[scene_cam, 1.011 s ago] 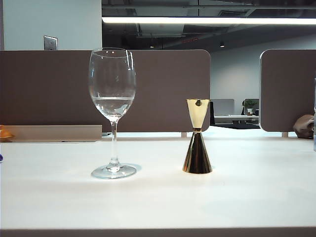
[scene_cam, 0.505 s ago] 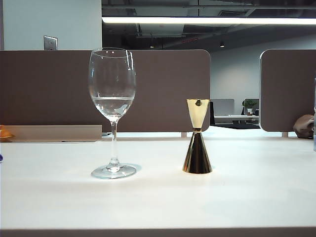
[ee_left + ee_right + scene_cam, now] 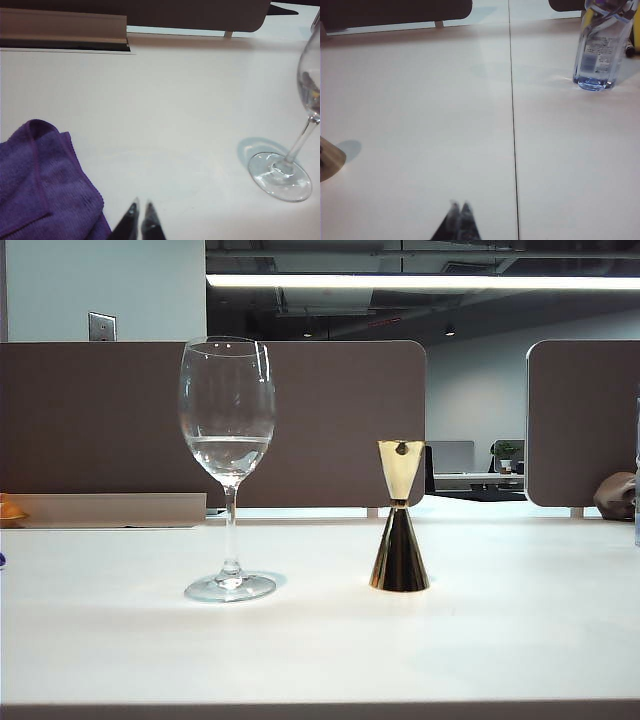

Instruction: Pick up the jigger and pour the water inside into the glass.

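The glass (image 3: 228, 410) stands upright on the white table, left of centre, with clear water (image 3: 229, 453) low in its bowl. The gold jigger (image 3: 399, 530) stands upright to its right, apart from it; the inside of its cup is hidden. No gripper shows in the exterior view. My left gripper (image 3: 140, 206) hovers shut and empty over bare table, between a purple cloth and the glass's foot (image 3: 280, 177). My right gripper (image 3: 459, 205) is shut and empty over bare table, well clear of the jigger's base (image 3: 327, 157) at the frame's edge.
A purple cloth (image 3: 40, 180) lies crumpled close beside my left gripper. A clear plastic bottle (image 3: 597, 50) stands far from my right gripper, across the table seam (image 3: 512, 125). Brown partitions (image 3: 330, 420) close off the table's back edge.
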Robot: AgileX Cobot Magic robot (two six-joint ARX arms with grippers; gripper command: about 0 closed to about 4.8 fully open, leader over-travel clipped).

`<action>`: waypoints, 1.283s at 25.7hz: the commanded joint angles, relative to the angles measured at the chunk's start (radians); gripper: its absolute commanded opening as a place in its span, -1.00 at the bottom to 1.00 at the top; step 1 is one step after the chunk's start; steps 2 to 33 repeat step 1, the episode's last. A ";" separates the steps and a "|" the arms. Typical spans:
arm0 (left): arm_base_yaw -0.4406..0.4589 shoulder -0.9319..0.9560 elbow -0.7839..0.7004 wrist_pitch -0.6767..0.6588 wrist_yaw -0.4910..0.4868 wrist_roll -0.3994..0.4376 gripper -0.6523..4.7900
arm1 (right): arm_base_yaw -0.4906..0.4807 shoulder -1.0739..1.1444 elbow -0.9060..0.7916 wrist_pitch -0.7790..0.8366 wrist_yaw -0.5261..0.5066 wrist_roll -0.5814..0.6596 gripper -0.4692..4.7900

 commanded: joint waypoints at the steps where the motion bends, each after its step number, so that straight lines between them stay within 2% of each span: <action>1: 0.001 0.001 -0.002 0.010 -0.001 0.000 -0.68 | 0.000 -0.001 -0.003 0.000 0.006 -0.002 -0.82; 33: 0.001 0.001 -0.002 0.010 -0.001 0.000 -0.68 | 0.000 -0.001 -0.003 0.000 0.006 -0.002 -0.82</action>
